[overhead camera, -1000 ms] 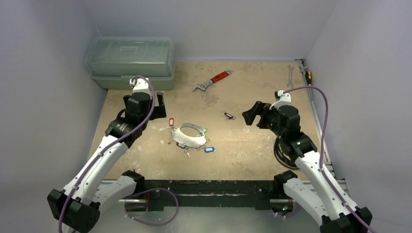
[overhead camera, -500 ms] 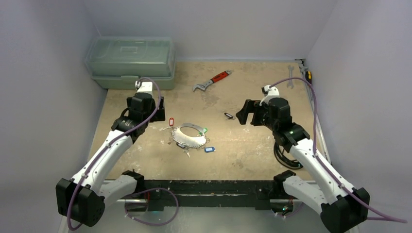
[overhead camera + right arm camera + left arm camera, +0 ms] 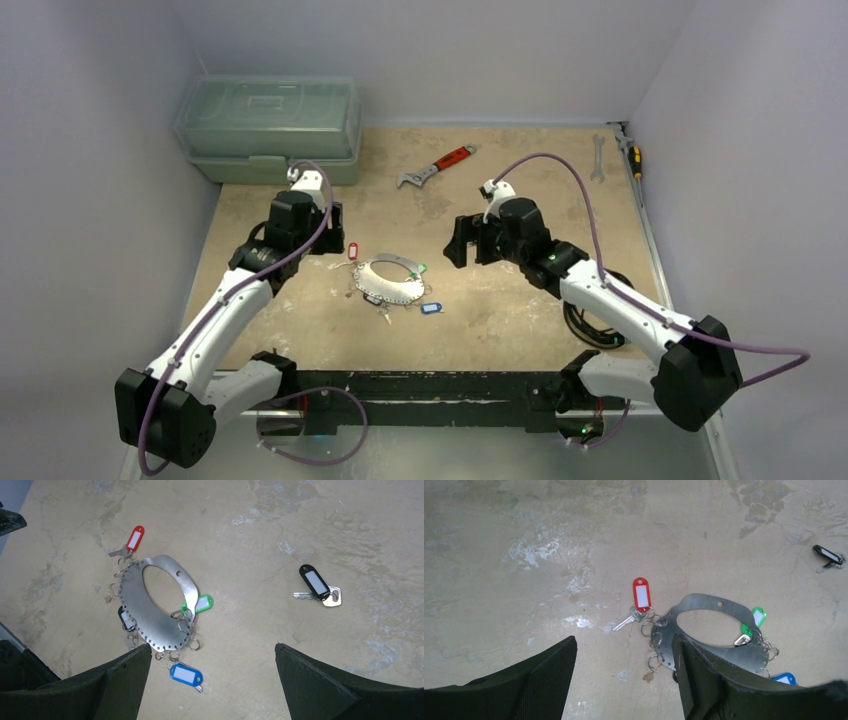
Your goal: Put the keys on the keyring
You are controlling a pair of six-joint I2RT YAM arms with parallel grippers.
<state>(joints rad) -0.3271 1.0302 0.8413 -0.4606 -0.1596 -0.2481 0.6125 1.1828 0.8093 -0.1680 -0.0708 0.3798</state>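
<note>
The keyring (image 3: pixel 392 291) is a flat silvery oval loop with small holes, lying mid-table; it also shows in the left wrist view (image 3: pixel 704 601) and the right wrist view (image 3: pixel 150 622). Keys with red (image 3: pixel 351 250), green (image 3: pixel 420 268) and blue (image 3: pixel 431 308) tags hang from it. A loose key with a black tag (image 3: pixel 315 582) lies apart to its right, hidden under my right gripper in the top view. My left gripper (image 3: pixel 623 646) is closing over the table to the ring's back left. My right gripper (image 3: pixel 212 650) is open, hovering between the ring and the loose key.
A green lidded toolbox (image 3: pixel 268 125) stands at the back left. A red-handled wrench (image 3: pixel 437 167) lies at the back centre. A silver spanner (image 3: pixel 598 158) and a screwdriver (image 3: pixel 632 152) lie at the back right. Coiled cable (image 3: pixel 590 320) sits near the right arm.
My right arm has swung left toward the table's middle and now covers the loose black-tag key in the top view. My left gripper has shifted slightly right. It is closing, while the right one stays open.
</note>
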